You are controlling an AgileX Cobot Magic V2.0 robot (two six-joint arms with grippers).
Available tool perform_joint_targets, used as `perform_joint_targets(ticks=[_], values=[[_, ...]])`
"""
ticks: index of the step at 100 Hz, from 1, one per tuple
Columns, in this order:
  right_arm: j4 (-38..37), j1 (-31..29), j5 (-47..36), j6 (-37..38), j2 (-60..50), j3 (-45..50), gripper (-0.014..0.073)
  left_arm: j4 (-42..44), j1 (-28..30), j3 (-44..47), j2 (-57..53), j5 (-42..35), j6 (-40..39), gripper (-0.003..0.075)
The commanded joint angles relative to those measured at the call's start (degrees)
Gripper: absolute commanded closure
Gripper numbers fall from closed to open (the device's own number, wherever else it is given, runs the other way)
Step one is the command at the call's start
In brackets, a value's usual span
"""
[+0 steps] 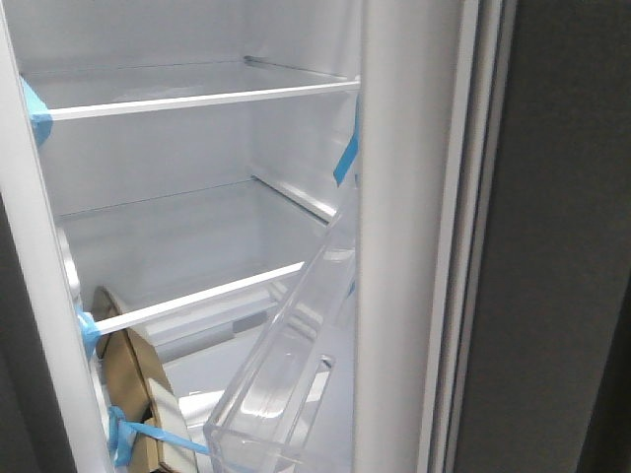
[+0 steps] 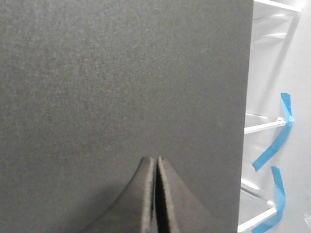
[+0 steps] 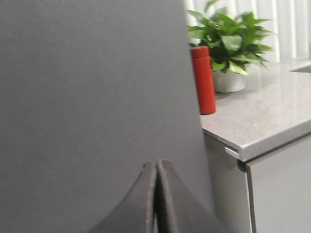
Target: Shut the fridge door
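White fridge interior fills your front view, with glass shelves (image 1: 197,99), strips of blue tape (image 1: 345,158) along the edges and a brown cardboard piece (image 1: 138,379) low on the left. Moving right, you see a clear plastic bin (image 1: 276,384) hanging off the white inner lining of the fridge door (image 1: 562,246), whose dark grey outer face runs down the right side, so the door stands open, swung out toward you. Neither arm shows in that view. On the left wrist camera your left gripper (image 2: 156,194) has its jaws pressed together with nothing between them, its tips up against or just short of a dark grey panel (image 2: 121,73); the shelves and tape beside it suggest a fridge panel, though you cannot tell which one. On the right wrist camera your right gripper (image 3: 156,199) is likewise pinched closed and empty, facing a matte grey face that is probably the door, with a red bottle (image 3: 203,80), a potted plant (image 3: 228,43) and a stone-grey countertop (image 3: 262,116) beyond. You appear to be at the pushing stage. Next, press flat against the outer face and follow the swing until the seal meets the cabinet, watching that the bin clears the shelves.
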Motion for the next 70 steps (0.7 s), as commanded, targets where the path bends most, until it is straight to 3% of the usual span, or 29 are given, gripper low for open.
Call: perform_joint_targets(ticks=[1, 30, 70], values=[[2.13, 1.0, -3.99, -0.93, 2.24, -2.49, 0.0638, -0.23, 0.27, 2.01, -0.59, -4.16, -0.25, 0.074], [10.18, 1.79, -4.08, -7.5, 9.99, -7.08, 0.0638, -0.23, 0.27, 2.01, -0.59, -4.16, -0.25, 0.074], [12.53, 1.79, -4.81, -11.07, 23.96, -16.63, 0.0638, -0.23, 0.27, 2.01, -0.59, -4.16, -0.25, 0.074]])
